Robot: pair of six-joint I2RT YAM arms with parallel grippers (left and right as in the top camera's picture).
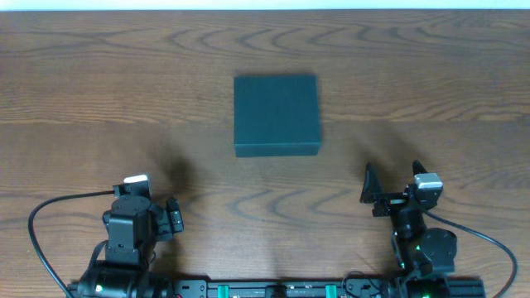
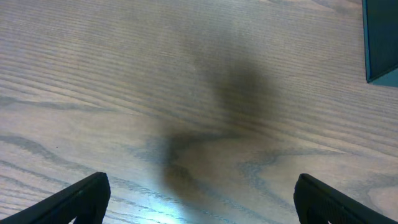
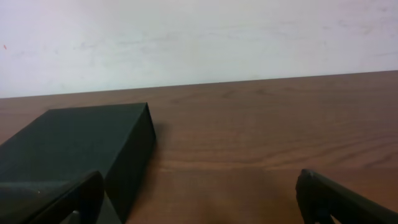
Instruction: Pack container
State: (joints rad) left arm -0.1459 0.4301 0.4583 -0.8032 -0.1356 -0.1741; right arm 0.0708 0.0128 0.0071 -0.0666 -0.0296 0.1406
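Observation:
The container (image 1: 276, 114) is a dark teal-grey square box with its flat lid closed, on the wooden table a little beyond the middle. Its corner shows at the top right of the left wrist view (image 2: 380, 38), and it lies at the left of the right wrist view (image 3: 81, 149). My left gripper (image 1: 170, 217) is open and empty near the front left, its fingers wide apart over bare wood (image 2: 199, 199). My right gripper (image 1: 370, 194) is open and empty near the front right (image 3: 199, 196), short of the box.
The wooden table (image 1: 99, 99) fills the overhead view, and a pale wall (image 3: 199, 37) stands behind its far edge. Black cables (image 1: 41, 219) run from both arm bases at the front edge. No snack packets are in view.

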